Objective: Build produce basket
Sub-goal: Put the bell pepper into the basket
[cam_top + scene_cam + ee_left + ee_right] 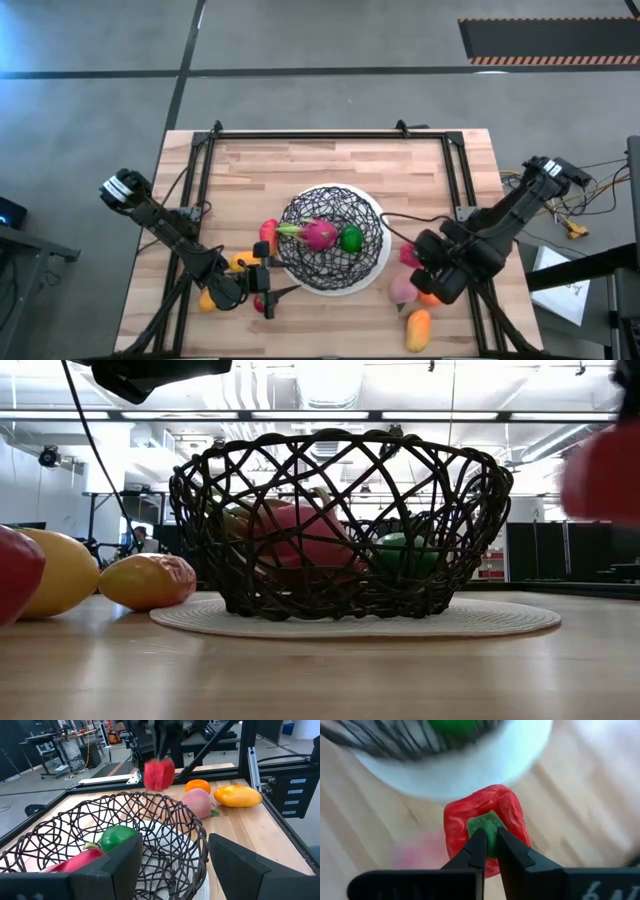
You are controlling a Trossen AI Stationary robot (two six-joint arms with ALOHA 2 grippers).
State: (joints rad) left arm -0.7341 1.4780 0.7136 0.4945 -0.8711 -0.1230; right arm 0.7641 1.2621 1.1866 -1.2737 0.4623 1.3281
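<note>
My right gripper (489,851) sits low in the centre of the right wrist frame, its two fingers pinched together on the green stem of a red pepper (485,827). The pepper hangs clear of the wood, and just beyond it, at the top of that frame, comes the white mat under the basket (470,775). In the high view this gripper (418,262) is right of centre, beside the basket's right edge.

My left gripper (262,285) lies lower left of centre in the high view, at the basket's left edge. Its fingers (115,865) stand partly apart at the bottom of the left wrist frame, with nothing between them.

Past those fingers the black wire basket (150,815) holds a green lime (117,836) and a pink dragon fruit (75,862). Farther off, in the upper middle of that frame, the red pepper hangs in the air, and behind it, toward the upper right, a peach-pink piece (197,802), an orange piece (197,786) and a yellow-orange piece (237,796) lie on the table (250,830).

In the low view, yellow and orange-yellow pieces (148,580) lie at the left, beside the basket.
</note>
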